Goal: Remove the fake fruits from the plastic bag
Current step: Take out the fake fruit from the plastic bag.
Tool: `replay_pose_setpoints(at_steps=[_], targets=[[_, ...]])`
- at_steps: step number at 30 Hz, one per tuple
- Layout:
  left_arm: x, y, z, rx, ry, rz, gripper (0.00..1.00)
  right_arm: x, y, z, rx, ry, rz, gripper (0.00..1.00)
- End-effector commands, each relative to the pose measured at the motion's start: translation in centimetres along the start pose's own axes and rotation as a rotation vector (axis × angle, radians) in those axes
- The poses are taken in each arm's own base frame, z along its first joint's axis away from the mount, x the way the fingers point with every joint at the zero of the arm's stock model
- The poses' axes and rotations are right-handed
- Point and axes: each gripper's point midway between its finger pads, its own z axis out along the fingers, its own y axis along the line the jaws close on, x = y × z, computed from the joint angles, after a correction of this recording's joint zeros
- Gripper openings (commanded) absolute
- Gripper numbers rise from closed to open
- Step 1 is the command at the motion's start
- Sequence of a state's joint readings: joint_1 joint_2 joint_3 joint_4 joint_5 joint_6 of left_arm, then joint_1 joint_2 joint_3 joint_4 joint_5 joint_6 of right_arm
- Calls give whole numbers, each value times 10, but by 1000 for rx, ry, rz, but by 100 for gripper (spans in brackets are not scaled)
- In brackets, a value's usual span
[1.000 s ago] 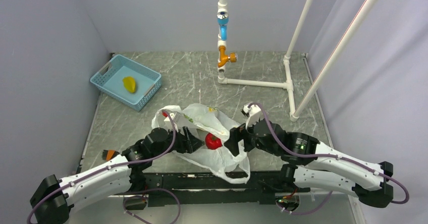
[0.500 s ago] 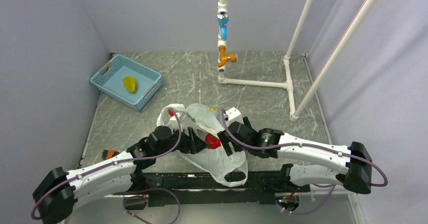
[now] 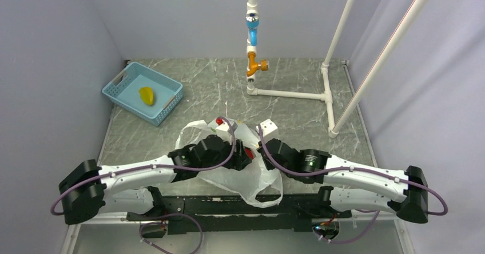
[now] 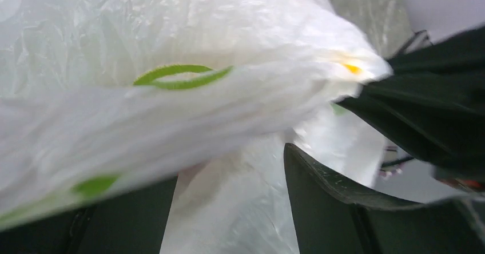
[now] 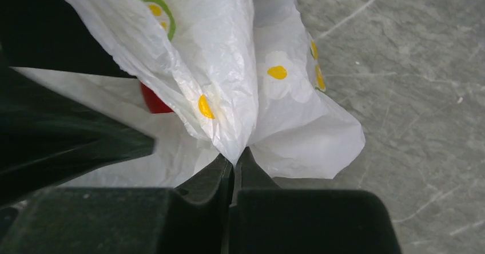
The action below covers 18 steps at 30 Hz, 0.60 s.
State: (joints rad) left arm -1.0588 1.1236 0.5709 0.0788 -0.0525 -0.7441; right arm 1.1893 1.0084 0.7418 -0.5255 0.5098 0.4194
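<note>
Where the two arms meet over the near middle of the surface point(image 3: 297, 82), the plastic bag point(image 3: 240, 181) lies crumpled, with the left pincer point(image 3: 240, 154) and the right pincer point(image 3: 260, 150) both at its upper folds. A red fruit point(image 3: 249, 153) shows between them. A yellow fruit point(image 3: 147, 95) lies in the blue basket point(image 3: 117, 86) at far left, well apart from the bag.

Left wrist view: the pincer is spread, its fingers point(image 4: 326, 208) apart, with loose film draped across the gap and nothing clamped.

Right wrist view: the pincer is pressed together on a fold of the bag. The red fruit is partly hidden behind the film.

Handling, as judged: the film is light, limp and slippery, so grip a bunched edge or handle. The fruits look rigid, glossy and light, so take them across the widest part.
</note>
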Motion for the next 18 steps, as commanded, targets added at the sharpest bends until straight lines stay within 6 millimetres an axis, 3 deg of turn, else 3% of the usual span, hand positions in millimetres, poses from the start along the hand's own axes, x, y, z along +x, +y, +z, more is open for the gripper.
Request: replay_pose_setpoints(at_steps=[1, 9, 18], targets=[[-11, 20, 12, -190, -43, 60, 72, -36, 17, -22, -121, -101, 44, 0], [-9, 37, 18, -346, -56, 102, 68, -36, 13, -28, -115, -103, 65, 0], [0, 37, 44, -388, 7, 96, 86, -31, 11, -26, -106, -96, 59, 0]])
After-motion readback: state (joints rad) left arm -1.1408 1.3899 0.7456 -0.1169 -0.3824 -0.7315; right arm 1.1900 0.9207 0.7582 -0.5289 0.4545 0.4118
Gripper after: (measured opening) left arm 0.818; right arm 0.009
